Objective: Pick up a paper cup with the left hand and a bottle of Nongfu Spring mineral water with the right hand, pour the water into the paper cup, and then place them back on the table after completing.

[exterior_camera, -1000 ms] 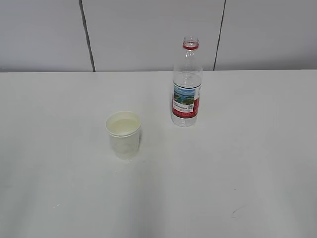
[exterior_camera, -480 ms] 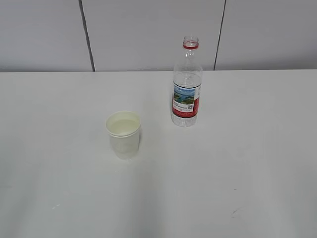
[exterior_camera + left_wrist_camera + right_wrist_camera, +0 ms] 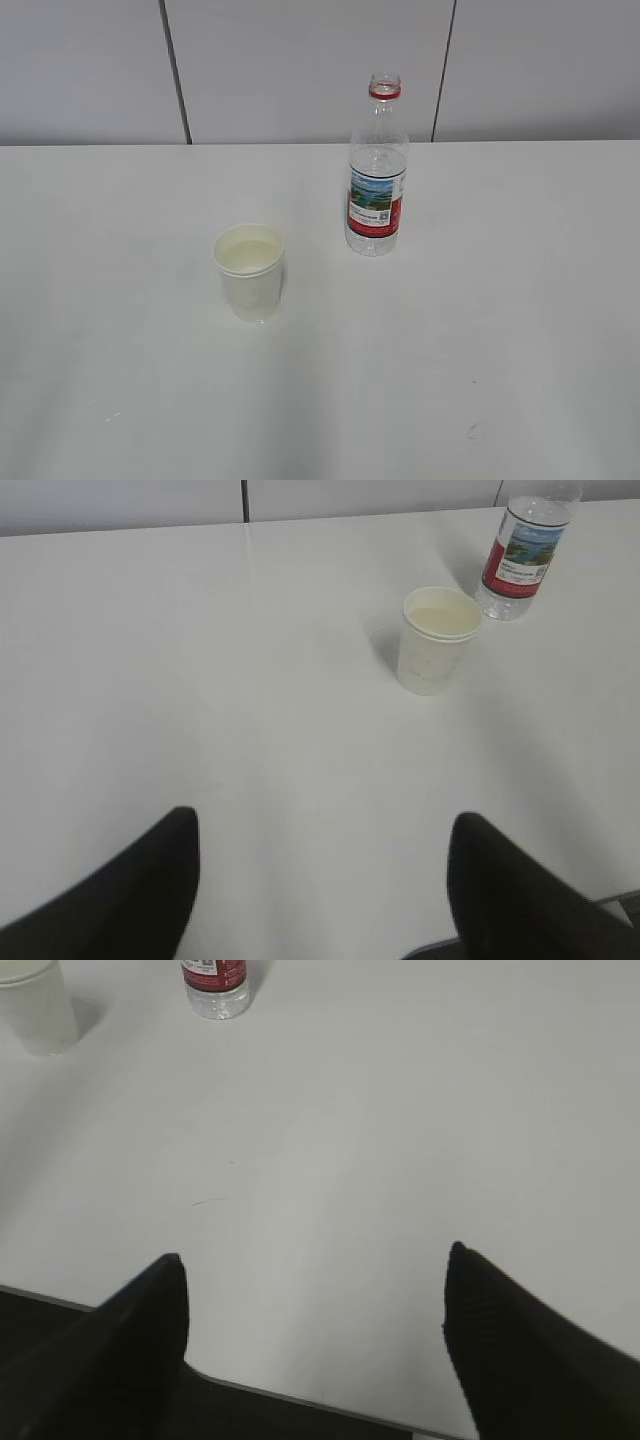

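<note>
Neither arm appears in the exterior view; each shows only in its own wrist camera. The left hand point(image 3: 322, 880) hangs well above the near part of the table point(image 3: 480, 340), its two black fingers spread wide with bare tabletop between them, holding nothing. The right hand point(image 3: 315, 1335) sits over the near edge of the table, its fingers likewise parted and empty, with the table's rim and dark space below showing at the bottom of that view. The paper cup point(image 3: 250, 270) stands upright left of centre, well ahead of the left hand and to its right, holding pale liquid. The bottle point(image 3: 377, 170) stands upright farther back and to the right of the cup, near it but not touching, uncapped, with a red ring at the neck, a red and blue label, and water point(image 3: 375, 243) up to just above the label. From the right wrist view both stand at the far left, well apart from that gripper. White surface lies open on every side of the cup and bottle, and a panelled wall rises behind the far edge.
</note>
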`<move>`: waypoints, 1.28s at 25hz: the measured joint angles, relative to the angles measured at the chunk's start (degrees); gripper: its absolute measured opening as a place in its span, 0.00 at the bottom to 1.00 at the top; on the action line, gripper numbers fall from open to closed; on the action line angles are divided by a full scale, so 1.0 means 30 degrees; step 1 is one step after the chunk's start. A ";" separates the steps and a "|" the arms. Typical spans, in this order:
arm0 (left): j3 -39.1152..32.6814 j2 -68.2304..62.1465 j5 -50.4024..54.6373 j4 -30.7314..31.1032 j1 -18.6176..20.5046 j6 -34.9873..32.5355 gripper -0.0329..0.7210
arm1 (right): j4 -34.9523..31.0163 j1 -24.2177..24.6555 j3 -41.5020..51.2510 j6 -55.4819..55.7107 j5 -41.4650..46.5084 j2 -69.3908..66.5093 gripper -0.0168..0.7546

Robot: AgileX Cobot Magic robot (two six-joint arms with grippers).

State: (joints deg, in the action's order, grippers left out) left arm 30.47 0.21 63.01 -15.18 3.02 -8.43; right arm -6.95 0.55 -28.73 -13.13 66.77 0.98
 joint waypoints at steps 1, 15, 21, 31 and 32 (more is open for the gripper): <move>0.0000 0.0000 0.0000 0.0079 0.0000 0.0007 0.68 | 0.0186 0.0000 0.0000 0.0283 -0.0045 0.0000 0.79; -0.0019 0.0000 0.0071 0.1675 0.0000 0.0007 0.65 | 0.1337 0.0000 0.0043 0.2035 -0.0152 0.0000 0.78; -0.0019 0.0000 0.0079 0.1674 0.0000 0.0007 0.64 | 0.1337 0.0000 0.0043 0.2035 -0.0152 0.0000 0.78; -0.0019 0.0000 0.0117 0.1636 0.0000 0.0007 0.64 | 0.1382 0.0000 0.0052 0.2070 -0.0227 0.0000 0.78; -0.0019 0.0000 0.0117 0.1636 0.0000 0.0007 0.64 | 0.1382 0.0000 0.0052 0.2070 -0.0227 0.0000 0.78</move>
State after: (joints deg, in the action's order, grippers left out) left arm 30.41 0.21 63.36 -10.27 3.02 -8.41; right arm -2.80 0.55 -28.57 -6.92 66.09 0.98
